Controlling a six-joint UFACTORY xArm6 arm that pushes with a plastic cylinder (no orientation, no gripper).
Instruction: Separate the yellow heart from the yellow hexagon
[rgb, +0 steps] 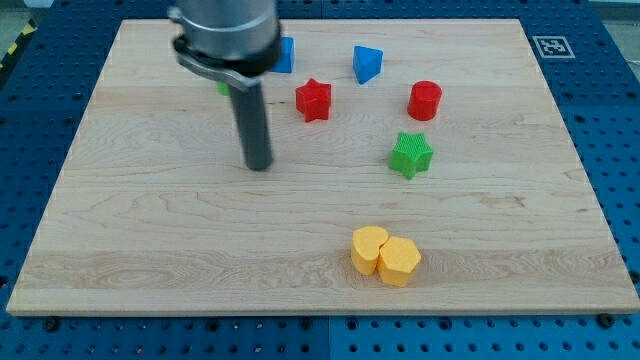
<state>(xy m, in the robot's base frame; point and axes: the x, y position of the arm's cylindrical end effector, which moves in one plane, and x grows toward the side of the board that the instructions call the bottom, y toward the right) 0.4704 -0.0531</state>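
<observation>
The yellow heart (367, 248) lies near the view's bottom, right of centre, on the wooden board (150, 250). The yellow hexagon (400, 261) touches its right side. My tip (259, 165) rests on the board well up and to the left of the pair, apart from every block. The rod rises from it toward the view's top into the dark arm housing.
A red star (313, 99), a blue triangular block (367, 64), a red cylinder (425, 100) and a green star (411, 154) lie in the upper middle. A blue block (285, 55) and a green block (222, 88) are partly hidden behind the arm.
</observation>
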